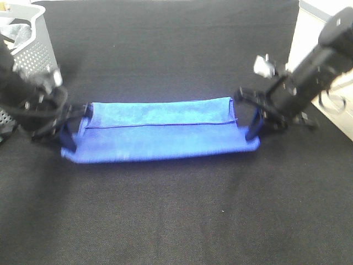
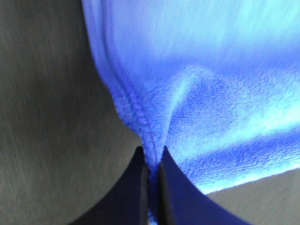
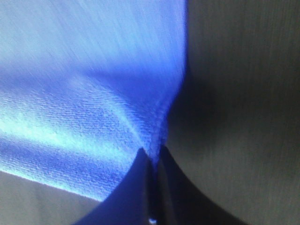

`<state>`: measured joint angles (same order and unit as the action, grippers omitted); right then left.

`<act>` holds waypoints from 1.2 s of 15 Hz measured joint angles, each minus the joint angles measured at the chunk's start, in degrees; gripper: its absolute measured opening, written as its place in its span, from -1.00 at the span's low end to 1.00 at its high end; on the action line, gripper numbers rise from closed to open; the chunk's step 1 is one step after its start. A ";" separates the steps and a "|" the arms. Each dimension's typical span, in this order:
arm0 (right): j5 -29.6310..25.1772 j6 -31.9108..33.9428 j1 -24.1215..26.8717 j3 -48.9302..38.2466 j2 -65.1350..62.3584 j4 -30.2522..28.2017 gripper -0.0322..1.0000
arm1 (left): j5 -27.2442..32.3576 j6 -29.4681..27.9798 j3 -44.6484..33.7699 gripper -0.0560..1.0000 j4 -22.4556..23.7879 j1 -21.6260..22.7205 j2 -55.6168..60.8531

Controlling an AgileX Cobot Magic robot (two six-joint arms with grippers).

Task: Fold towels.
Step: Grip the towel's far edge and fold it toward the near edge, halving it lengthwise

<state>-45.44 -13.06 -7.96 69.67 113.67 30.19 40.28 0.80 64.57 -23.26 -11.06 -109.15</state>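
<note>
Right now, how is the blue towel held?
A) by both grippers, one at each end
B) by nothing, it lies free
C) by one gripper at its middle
A: the left gripper and the right gripper are each shut on one end of the towel.

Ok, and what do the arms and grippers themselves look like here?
Both arms are black. The right arm is a thick rounded link with a silvery fitting near its wrist. The left arm is blurred at the picture's edge. The left gripper and right gripper have dark fingers tapering to narrow tips. No markings show.
</note>
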 joint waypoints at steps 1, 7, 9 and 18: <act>-0.17 0.00 0.00 2.75 0.63 -0.06 -0.94 | 0.46 -1.38 2.58 -0.88 1.09 0.00 -0.23; -3.72 0.86 0.00 20.23 9.05 -2.64 -0.94 | 5.04 -6.65 20.63 -0.88 6.93 1.83 -8.42; -4.93 1.83 0.00 26.70 13.46 -3.67 -0.94 | 5.04 -6.47 25.95 -0.88 7.10 2.46 -11.46; -4.24 3.15 0.11 34.38 22.00 -4.30 0.44 | 3.78 -6.25 32.20 0.34 7.22 2.46 -21.66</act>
<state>-49.68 -9.91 -7.85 104.05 135.68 25.90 44.06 -5.44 96.77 -16.04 -8.59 -130.81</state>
